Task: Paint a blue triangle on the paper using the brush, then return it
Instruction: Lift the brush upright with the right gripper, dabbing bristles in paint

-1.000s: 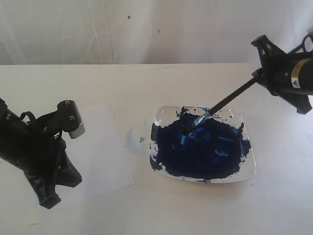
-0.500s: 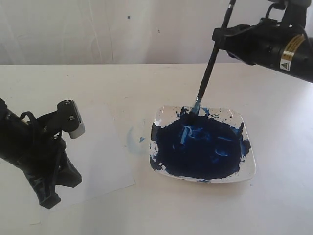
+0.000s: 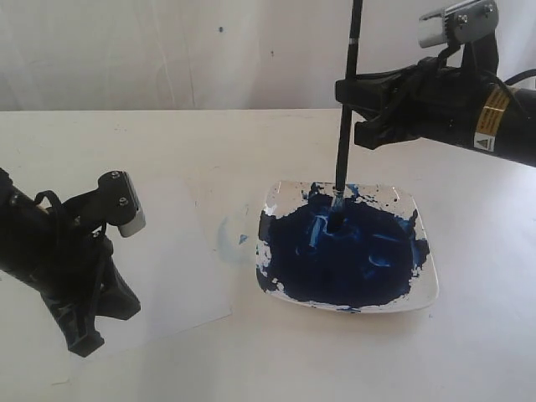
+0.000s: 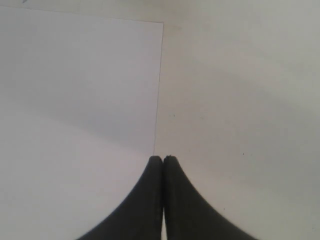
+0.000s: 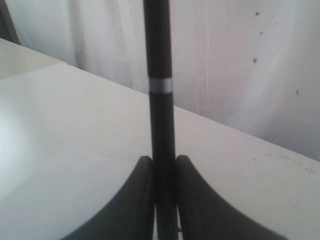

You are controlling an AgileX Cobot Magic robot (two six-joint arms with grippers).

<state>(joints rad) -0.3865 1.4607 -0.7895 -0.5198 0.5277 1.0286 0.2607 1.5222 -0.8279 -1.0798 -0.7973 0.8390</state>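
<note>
The brush (image 3: 342, 142) stands almost upright over the white square plate (image 3: 423, 293), and its tip touches the dark blue paint (image 3: 343, 251) near the plate's far edge. My right gripper (image 3: 347, 99) is shut on the brush's black handle well above the plate. In the right wrist view the handle (image 5: 159, 100) rises between the fingers of that gripper (image 5: 164, 160), showing a silver band. The white paper (image 3: 180, 260) lies left of the plate. My left gripper (image 3: 82, 343) is shut and empty, with its tips (image 4: 163, 159) at the edge of the paper (image 4: 75, 100). No blue triangle shows on the paper.
A pale blue smudge (image 3: 228, 234) with a small darker blue fleck marks the table between paper and plate. A white curtain (image 3: 167, 50) hangs behind the table's far edge. The left arm's black body (image 3: 50, 251) covers the paper's left side.
The right gripper has swung up and to the left. The brush went from a low slant to nearly upright, with its tip staying in the paint. The left arm has not moved.
</note>
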